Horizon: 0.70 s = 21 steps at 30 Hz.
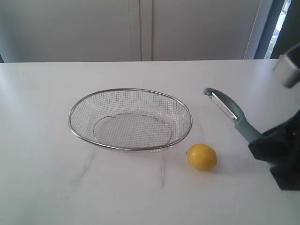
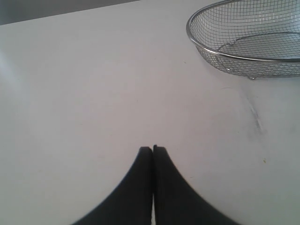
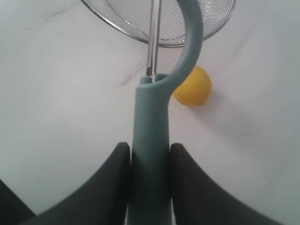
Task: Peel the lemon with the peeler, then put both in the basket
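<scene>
Basket (image 1: 82, 119), lemon (image 1: 202, 156), then a gripped peeler (image 1: 244, 127), across a white surface (image 1: 37, 164).

Far left, over bare surface: the black left fingers (image 2: 136, 187), clenched tip to tip on nothing. Left of centre, resting flat: the basket, a wide shallow oval of fine silver wire mesh with a thick metal rim and ring base. Just beside its front right edge, apart from the rim: the lemon, small, bright yellow, oval, dimpled skin whole on the side seen, lying on the surface. Farther right, well clear of the lemon: the peeler, with a slim pale teal-green handle, curved head and silver blade, head aimed away and leftward. At the right edge, grasping the handle from both sides: the black right fingers (image 3: 108, 187).
</scene>
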Each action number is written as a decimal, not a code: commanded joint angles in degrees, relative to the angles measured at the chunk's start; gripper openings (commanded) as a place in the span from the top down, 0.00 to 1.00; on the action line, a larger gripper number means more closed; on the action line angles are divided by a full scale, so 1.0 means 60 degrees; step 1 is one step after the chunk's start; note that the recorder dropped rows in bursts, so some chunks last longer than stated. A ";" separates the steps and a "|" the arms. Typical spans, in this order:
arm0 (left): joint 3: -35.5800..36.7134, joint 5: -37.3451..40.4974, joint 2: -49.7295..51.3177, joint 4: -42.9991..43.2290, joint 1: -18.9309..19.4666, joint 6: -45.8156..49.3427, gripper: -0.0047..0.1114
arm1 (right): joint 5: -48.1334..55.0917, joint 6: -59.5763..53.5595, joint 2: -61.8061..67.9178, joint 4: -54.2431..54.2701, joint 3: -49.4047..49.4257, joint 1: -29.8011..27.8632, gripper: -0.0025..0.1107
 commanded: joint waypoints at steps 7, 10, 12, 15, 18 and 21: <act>0.0036 0.0011 -0.0050 -0.0019 -0.0043 -0.0001 0.96 | -0.0733 0.2766 -0.0404 -0.1454 0.0861 -0.0026 0.98; 0.0036 0.0011 -0.0050 -0.0019 -0.0043 -0.0001 0.96 | -0.0733 0.2841 -0.0404 -0.1435 0.0861 -0.0026 0.98; 0.0036 0.0011 -0.0050 -0.0019 -0.0043 -0.0001 0.96 | -0.0733 0.2841 -0.0404 -0.1435 0.0861 -0.0026 0.98; 0.0036 0.0011 -0.0050 -0.0019 -0.0043 -0.0001 0.96 | -0.0733 0.2841 -0.0404 -0.1435 0.0861 -0.0026 0.98; 0.0036 0.0011 -0.0050 -0.0019 -0.0043 -0.0001 0.96 | -0.0733 0.2841 -0.0404 -0.1435 0.0861 -0.0026 0.98; 0.0036 0.0011 -0.0050 -0.0019 -0.0043 -0.0001 0.96 | -0.0733 0.2841 -0.0404 -0.1435 0.0861 -0.0026 0.98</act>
